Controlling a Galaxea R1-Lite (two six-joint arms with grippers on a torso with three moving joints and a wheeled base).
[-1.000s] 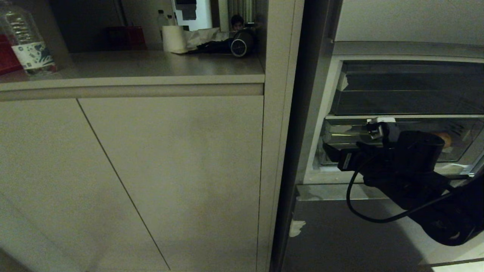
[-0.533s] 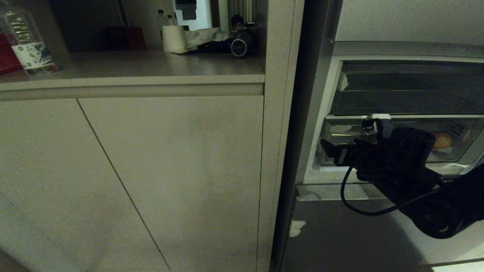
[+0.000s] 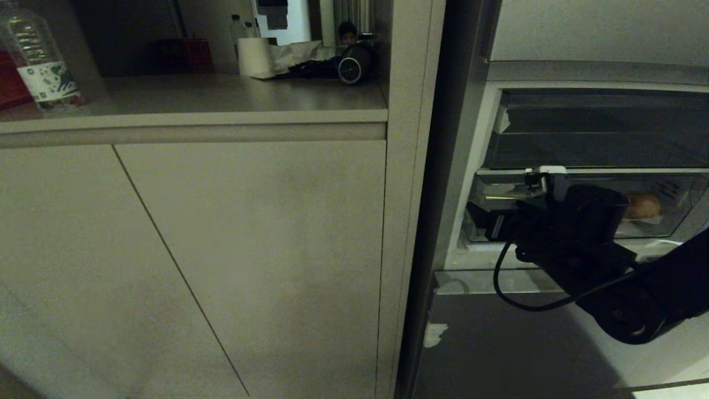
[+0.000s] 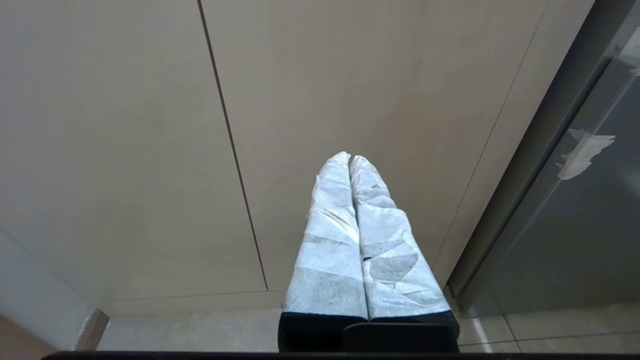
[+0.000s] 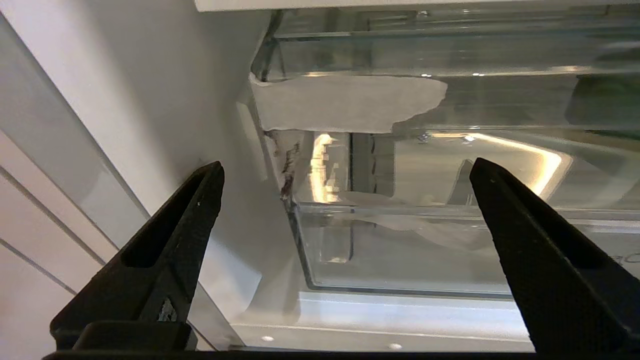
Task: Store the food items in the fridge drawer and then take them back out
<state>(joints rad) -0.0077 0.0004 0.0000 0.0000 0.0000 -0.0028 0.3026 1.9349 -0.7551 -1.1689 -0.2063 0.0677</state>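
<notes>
The right gripper (image 5: pixel 345 175), jaws spread wide and empty, faces the clear fridge drawer (image 3: pixel 670 221); a bread roll (image 3: pixel 642 205) sits inside. It could strike the drawer's front wall.

No text, number or brand could be read anywhere. The clear bottle (image 3: pixel 39 61) at the upper left of the head view carried a white label with dark blue-green markings, but no letters could be made out on it. The white sheet (image 3: pixel 281 19) at the top centre of that view showed only dark blocks, nothing legible.
</notes>
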